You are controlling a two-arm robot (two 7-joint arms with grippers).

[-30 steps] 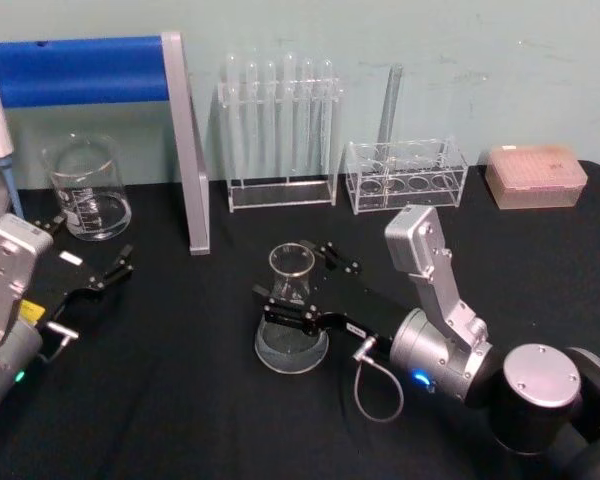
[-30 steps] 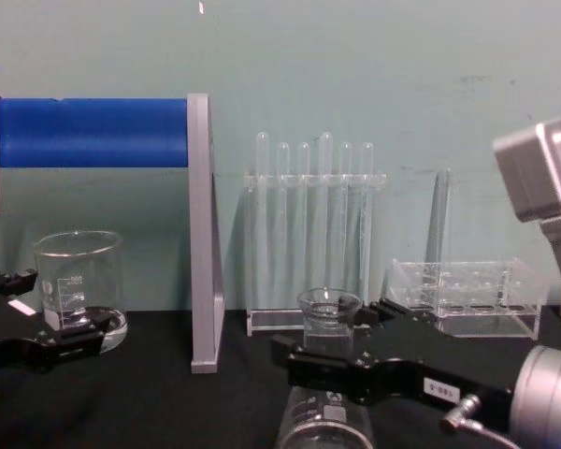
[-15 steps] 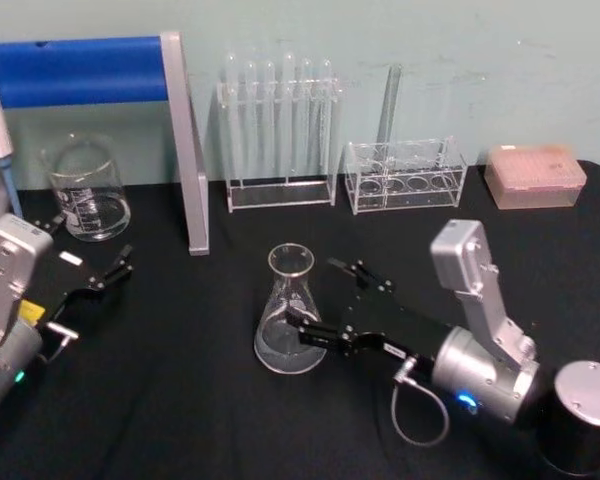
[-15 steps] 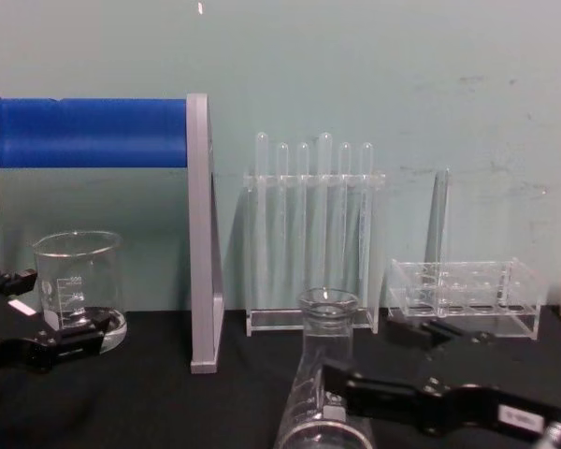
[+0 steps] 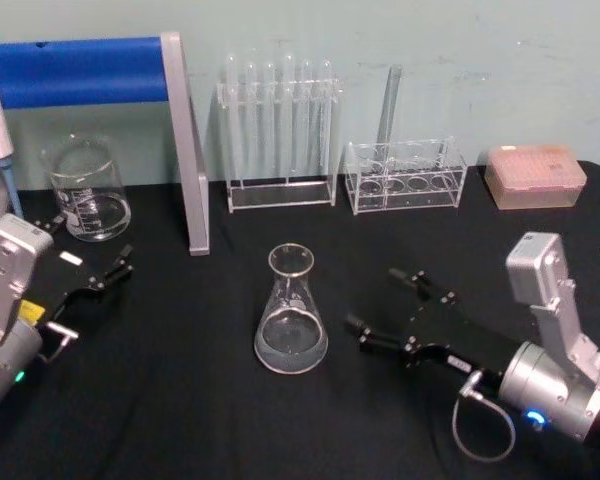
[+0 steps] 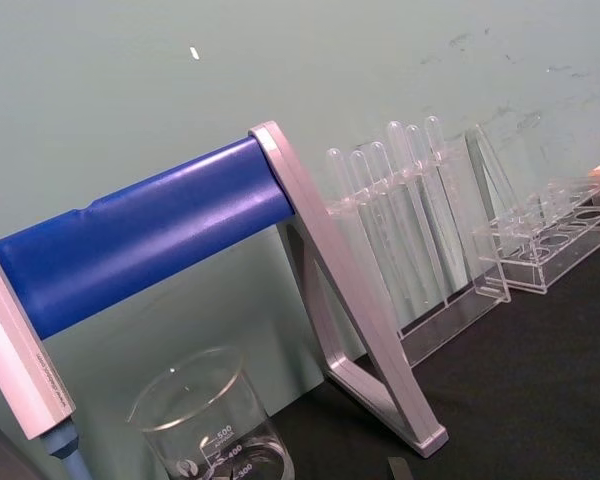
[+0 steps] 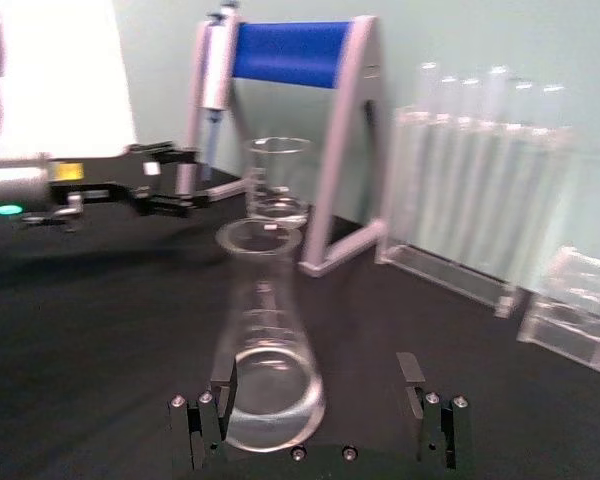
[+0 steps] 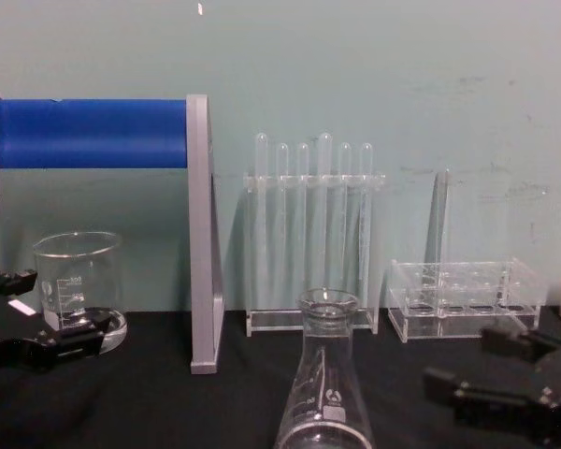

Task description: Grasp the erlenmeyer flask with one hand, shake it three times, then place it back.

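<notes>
The erlenmeyer flask (image 5: 291, 313) stands upright, released; right end effector (image 5: 388, 308) spread just beside it, apparently for clearance.

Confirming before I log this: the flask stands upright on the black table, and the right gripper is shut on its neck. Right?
Not quite. The erlenmeyer flask stands upright on the black table, but the right gripper is open and apart from it, as the head view shows.
</notes>
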